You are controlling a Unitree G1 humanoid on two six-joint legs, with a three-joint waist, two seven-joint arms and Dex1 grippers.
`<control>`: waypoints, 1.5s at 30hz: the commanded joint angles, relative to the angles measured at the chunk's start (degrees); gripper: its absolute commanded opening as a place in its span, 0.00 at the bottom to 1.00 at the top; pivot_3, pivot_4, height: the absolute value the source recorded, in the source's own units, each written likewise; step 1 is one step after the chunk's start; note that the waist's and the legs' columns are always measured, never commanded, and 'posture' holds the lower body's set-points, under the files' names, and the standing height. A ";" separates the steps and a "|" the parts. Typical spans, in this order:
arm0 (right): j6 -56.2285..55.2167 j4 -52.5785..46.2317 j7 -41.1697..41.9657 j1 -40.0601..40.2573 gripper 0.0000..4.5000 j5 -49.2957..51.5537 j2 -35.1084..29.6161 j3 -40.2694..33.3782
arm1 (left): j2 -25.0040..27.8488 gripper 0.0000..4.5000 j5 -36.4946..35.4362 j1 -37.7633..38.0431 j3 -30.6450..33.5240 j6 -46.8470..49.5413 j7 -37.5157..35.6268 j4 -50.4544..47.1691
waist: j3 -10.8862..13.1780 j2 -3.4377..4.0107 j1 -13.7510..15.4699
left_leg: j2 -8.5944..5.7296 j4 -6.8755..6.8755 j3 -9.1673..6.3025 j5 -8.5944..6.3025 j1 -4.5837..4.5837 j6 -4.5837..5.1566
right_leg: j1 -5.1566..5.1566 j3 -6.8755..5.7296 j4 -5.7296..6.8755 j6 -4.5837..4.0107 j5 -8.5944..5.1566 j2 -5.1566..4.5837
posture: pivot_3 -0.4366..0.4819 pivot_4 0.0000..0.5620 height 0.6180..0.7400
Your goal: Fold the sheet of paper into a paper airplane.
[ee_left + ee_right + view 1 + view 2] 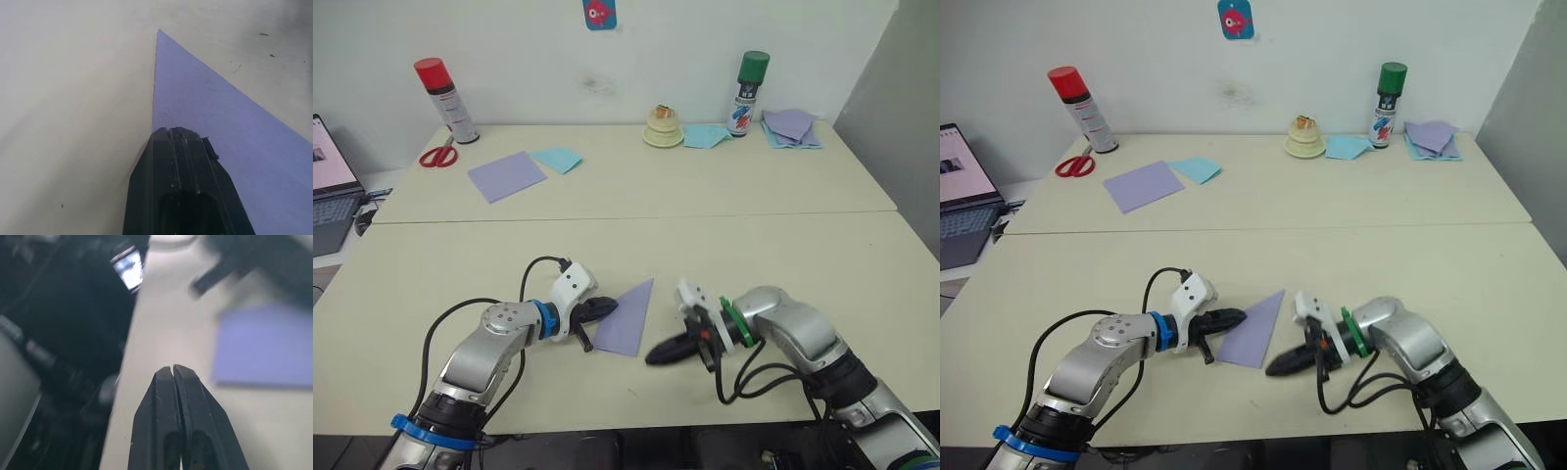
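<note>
1. Fingers of my left gripper (605, 310) are pressed together, tips resting on the near left edge of the sheet of paper (626, 318); whether they pinch it or merely press it, I cannot tell.
2. My right gripper (658, 353) is closed on nothing, just beside the sheet's right edge.
3. That sheet lies folded into a triangle on the table (783, 255), between both grippers.
4. Risk: pushing with one contact may slide or pivot the sheet, skewing the next crease.
5. Risk: closed right fingers could snag the free edge and crumple it.

Left end effector (607, 309) closed on folded sheet of paper (626, 319); right end effector (656, 354) beside it, apart.
</note>
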 commanded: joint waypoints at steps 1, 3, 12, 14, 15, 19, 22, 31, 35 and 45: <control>2.40 -4.14 -6.67 0.24 0.09 3.58 1.51 -7.00 | -0.08 0.00 -7.14 -1.18 6.08 4.71 -2.05 -1.40 | 0.11 -0.04 0.02 | 0.00 -0.01 0.01 0.00 -0.02 0.00 | -0.03 0.01 -0.01 0.00 0.00 0.00 | 0.48 0.27 1.00; 3.48 -5.59 -8.40 0.69 0.22 4.69 1.62 -8.51 | 0.54 0.06 -10.47 -2.57 8.97 6.34 -3.32 -2.76 | 0.25 -0.12 -0.08 | 0.03 -0.01 0.00 0.00 -0.29 0.00 | -0.33 0.00 0.05 -0.03 0.02 0.01 | 0.48 0.27 1.00; 3.46 -11.69 -14.87 4.80 0.95 7.14 0.88 -12.68 | 13.68 0.66 -3.67 -11.26 5.53 -8.76 -20.64 7.50 | 0.47 -0.16 -0.47 | -0.04 0.17 0.19 0.14 -1.10 -0.23 | -1.28 0.09 0.47 -0.41 0.22 0.00 | 0.48 0.27 1.00; 2.53 -12.34 -15.97 5.19 1.00 7.03 0.89 -13.35 | 14.28 0.80 0.87 -13.36 2.49 -18.69 -24.51 12.81 | 0.50 -0.13 -0.48 | -0.04 0.17 0.19 0.13 -1.10 -0.22 | -1.28 0.08 0.46 -0.41 0.22 0.01 | 0.48 0.27 1.00; 1.35 -12.60 -17.04 5.43 1.00 6.25 0.96 -13.68 | 13.99 0.87 2.68 -14.86 1.03 -23.54 -26.44 15.75 | 0.51 -0.13 -0.46 | -0.04 0.17 0.19 0.10 -1.10 -0.16 | -1.28 0.08 0.47 -0.41 0.22 0.02 | 0.48 0.27 1.00; -1.02 -13.54 -18.17 6.63 1.00 5.95 -0.02 -14.43 | 9.95 1.00 8.63 -23.31 -2.87 -42.54 -30.27 29.88 | 0.62 -0.22 -0.18 | -0.03 0.20 0.16 0.04 -1.13 -0.04 | -1.28 0.01 0.49 -0.42 0.23 0.03 | 0.48 0.27 1.00; -2.96 -14.48 -19.04 8.15 1.00 5.04 -1.12 -14.55 | 6.43 1.00 12.23 -29.55 -4.69 -55.92 -31.35 40.55 | 0.68 -0.32 0.12 | -0.09 0.29 0.18 0.04 -1.19 -0.03 | -1.25 -0.06 0.50 -0.41 0.23 0.05 | 0.48 0.27 1.00; -3.34 -17.51 -24.68 12.43 1.00 5.77 -1.36 -16.72 | -0.99 1.00 13.47 -37.61 -6.04 -68.97 -37.17 54.72 | 0.75 -0.44 -0.80 | -0.11 0.30 0.18 0.01 -1.20 0.05 | -1.32 0.01 0.58 -0.35 0.20 0.16 | 0.48 0.27 1.00; -3.06 -18.19 -26.84 13.37 1.00 6.40 -1.02 -17.72 | -2.60 1.00 14.37 -39.92 -6.82 -72.58 -39.64 58.73 | 0.79 -0.50 -0.83 | -0.10 0.37 0.19 0.02 -1.18 0.07 | -1.33 0.03 0.75 -0.35 0.20 0.24 | 0.48 0.27 1.00; -3.06 -19.32 -28.92 15.02 1.00 7.26 -1.73 -19.24 | -3.80 1.00 14.50 -43.36 -6.24 -79.39 -43.59 65.10 | 0.82 -0.55 -0.82 | -0.04 0.51 0.22 0.03 -1.18 0.09 | -1.30 0.01 0.88 -0.36 0.21 0.38 | 0.48 0.27 1.00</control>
